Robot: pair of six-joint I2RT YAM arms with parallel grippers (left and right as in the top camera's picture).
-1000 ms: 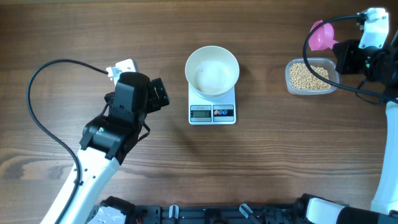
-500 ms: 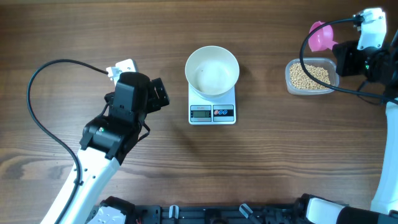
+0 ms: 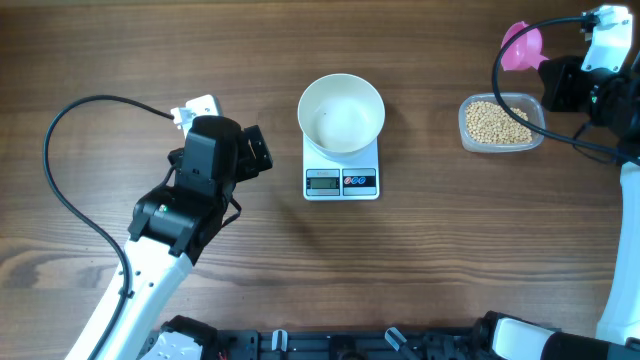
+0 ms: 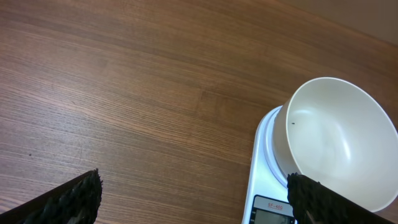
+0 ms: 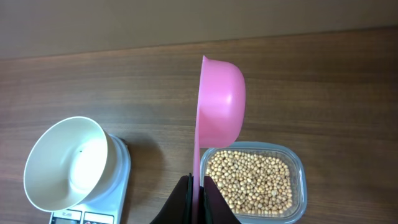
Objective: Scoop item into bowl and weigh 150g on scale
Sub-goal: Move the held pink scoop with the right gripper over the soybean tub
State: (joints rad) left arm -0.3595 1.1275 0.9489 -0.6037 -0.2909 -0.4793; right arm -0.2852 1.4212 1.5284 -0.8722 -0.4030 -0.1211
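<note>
Table (image 3: 450, 260): wood-grain, all items on it but the held scoop.
Left arm: lies at left, well apart from the scale. The left gripper (image 3: 256, 150) has its jaws spread full wide and holds nothing. In the wrist view only the two fingertips show, at the lower corners.
Right arm: at far right, partly cut off by the overhead frame edge. The right gripper (image 5: 198, 198) is clamped tight on the scoop handle.
Scale (image 3: 341, 182): centre of table. Display digits too small to read.
Bowl (image 3: 341, 112): sits on the scale, covering its far part. Inside looks bare except for one dark speck. Cut off at right in the left wrist view.
Tub (image 5: 298, 174): clear, right of the scale, apart from it.
Scoop (image 5: 221, 99): pink, held on edge above the tub's far rim. Contents cannot be made out.
Beans (image 5: 252, 180): all seen lie in the tub.
</note>
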